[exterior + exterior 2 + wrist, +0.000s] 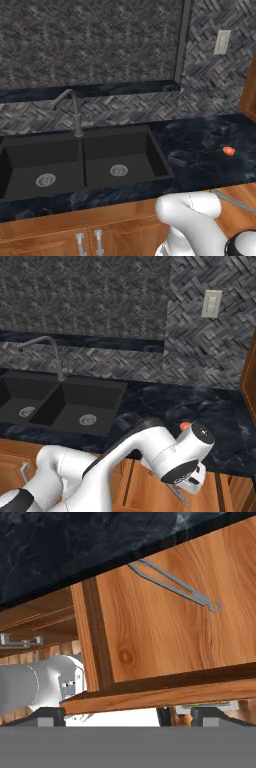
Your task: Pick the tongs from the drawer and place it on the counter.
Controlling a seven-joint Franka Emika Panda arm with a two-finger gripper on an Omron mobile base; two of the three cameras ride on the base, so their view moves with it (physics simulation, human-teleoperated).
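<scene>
The drawer [165, 637] is pulled out below the counter's front edge, and its orange-brown wooden floor shows in the hand view. The tongs [175, 587], slim grey metal, lie flat on that floor near the counter side; they also appear as the tongs [232, 200] and the tongs [178, 495]. My gripper [129, 714] hangs above the drawer's front part, open, with its two dark fingertips wide apart and nothing between them. The tongs lie well ahead of the fingertips, untouched. The blue-black marbled counter [200, 142] runs behind the drawer.
A matte black double sink [80, 162] with a grey faucet [75, 112] sits left of the drawer. A small red-orange blob [228, 150] lies on the counter [220, 411] at the right. Cabinet doors with silver handles [89, 243] are below the sink.
</scene>
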